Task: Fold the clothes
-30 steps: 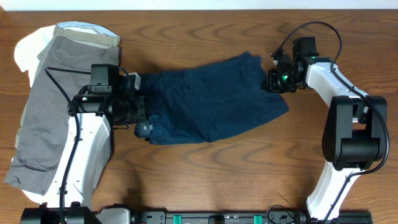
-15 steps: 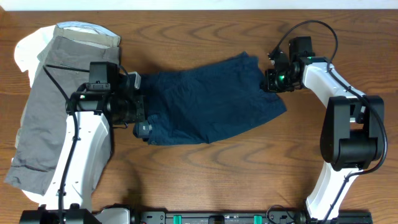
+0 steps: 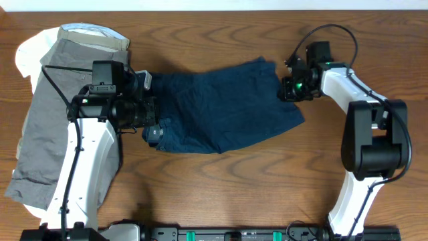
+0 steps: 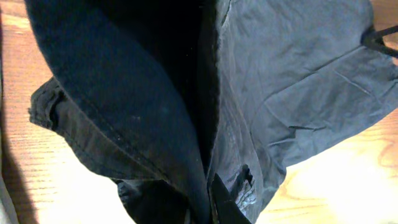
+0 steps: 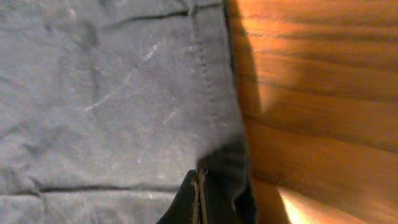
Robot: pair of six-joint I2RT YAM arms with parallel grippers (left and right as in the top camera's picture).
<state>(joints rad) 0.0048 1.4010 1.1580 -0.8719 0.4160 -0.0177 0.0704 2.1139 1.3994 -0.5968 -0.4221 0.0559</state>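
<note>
The right gripper is pinched closed on the hem of the navy shorts, at the cloth's right edge, upper right in the overhead view. The left gripper is likewise clamped on a bunched edge at the shorts' left end (draped fabric hides the exact bite). The shorts lie centre frame on the table, with the grey shorts at far left. To fold cleanly, I judge both grips should lift together, hold the cloth taut, and lay one half squarely over the other.

Dark navy shorts, soft & wrinkly, lie stretched across mid table, right end nearer the far edge. I pinch both ends; left edge bunched w/ a fold.
</note>
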